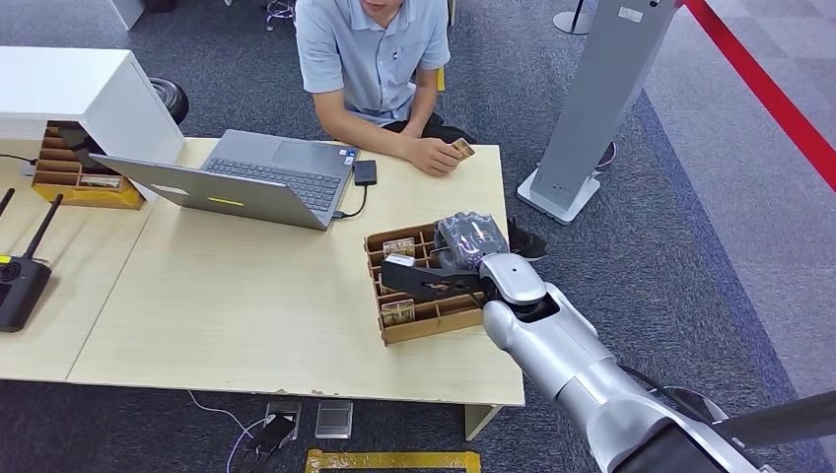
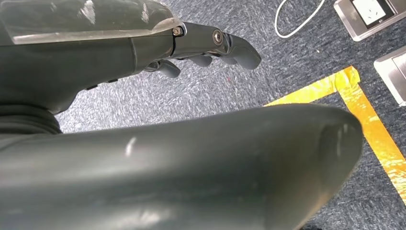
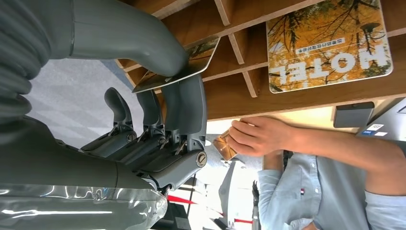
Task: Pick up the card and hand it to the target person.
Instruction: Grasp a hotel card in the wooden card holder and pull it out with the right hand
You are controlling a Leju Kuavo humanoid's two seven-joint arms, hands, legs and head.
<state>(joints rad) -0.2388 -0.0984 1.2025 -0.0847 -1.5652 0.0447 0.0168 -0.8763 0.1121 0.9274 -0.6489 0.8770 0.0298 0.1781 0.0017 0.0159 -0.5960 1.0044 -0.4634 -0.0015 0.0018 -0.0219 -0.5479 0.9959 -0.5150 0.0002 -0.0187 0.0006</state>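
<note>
1. A thin rectangular card with rounded corners and a printed face [image 3: 184,62] is pinched between the thick grey thumb and dark fingers [image 3: 184,103] of the right hand [image 1: 463,258], just over the brown wooden divided organiser box [image 1: 449,313] at the centre right of the head view.
2. A glossy card with yellow foliage and the word "HOTEL" [image 3: 328,45] is seen standing tilted in one compartment at the upper right of the right wrist view.
3. A second small brown card [image 1: 461,149] is held in the hand [image 1: 434,156] of a seated person in a light blue polo shirt [image 1: 370,49] at the upper centre.
4. The left hand [image 2: 210,48] is seen hanging above speckled grey carpet [image 2: 230,86], holding nothing, its smooth dark fingers gently curved and slightly apart.
5. A grey laptop [image 1: 246,177] stands open on the pale wood-grain table [image 1: 227,296].
</note>
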